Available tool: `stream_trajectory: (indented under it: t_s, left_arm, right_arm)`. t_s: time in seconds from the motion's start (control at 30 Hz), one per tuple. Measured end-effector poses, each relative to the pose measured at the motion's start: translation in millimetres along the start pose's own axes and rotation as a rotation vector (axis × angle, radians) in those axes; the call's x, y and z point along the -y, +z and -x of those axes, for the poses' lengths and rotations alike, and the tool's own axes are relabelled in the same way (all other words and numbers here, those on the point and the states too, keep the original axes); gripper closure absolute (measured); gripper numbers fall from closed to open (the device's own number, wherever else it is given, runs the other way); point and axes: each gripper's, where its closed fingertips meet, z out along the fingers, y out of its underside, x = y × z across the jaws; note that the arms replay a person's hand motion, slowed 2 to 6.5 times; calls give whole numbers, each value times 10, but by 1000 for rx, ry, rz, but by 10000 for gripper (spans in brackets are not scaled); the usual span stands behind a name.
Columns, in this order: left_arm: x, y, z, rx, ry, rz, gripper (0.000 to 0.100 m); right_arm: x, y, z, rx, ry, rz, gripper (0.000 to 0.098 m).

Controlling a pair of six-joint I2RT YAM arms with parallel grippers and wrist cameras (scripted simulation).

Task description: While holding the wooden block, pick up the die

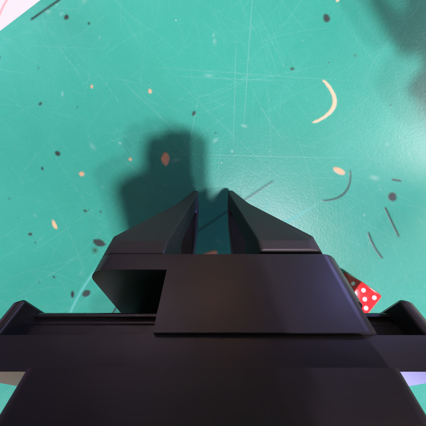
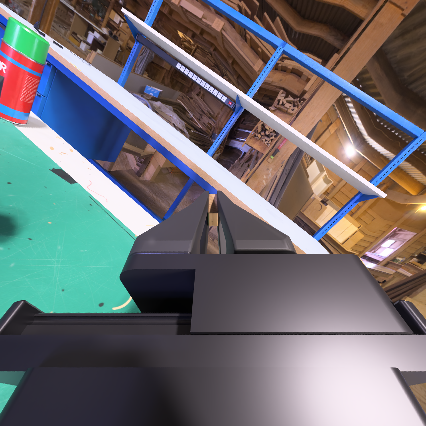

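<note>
1. Left end effector (image 1: 212, 196): fingers apart with a narrow gap, nothing between them, only the green mat (image 1: 253, 103) showing through. It hangs over the mat, its shadow falling just ahead.
2. Die (image 1: 365, 297): red with white pips, on the mat, low and right of the left end effector's body, partly hidden behind it. Not gripped.
3. Right end effector (image 2: 212, 196): clenched on the wooden block (image 2: 213, 219), a pale sliver visible between the fingers. It is lifted off the counter (image 2: 76, 166) and tilted.
4. Can (image 2: 20, 73): red with a green cap, upright on the counter, far left of the right end effector, just past the mat edge.
</note>
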Motion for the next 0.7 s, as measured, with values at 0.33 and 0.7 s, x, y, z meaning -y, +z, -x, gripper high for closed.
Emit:
stream_trajectory:
  t_s: [0.33, 0.7]
  left_arm:
    - [-106, -212, -112, -123, -60, -43, 707]
    - [-149, -596, -706, -671, -247, -61, 615]
  right_arm:
    - [26, 0, 33, 14, -8, -13, 921]
    - [34, 0, 55, 20, -16, -18, 920]
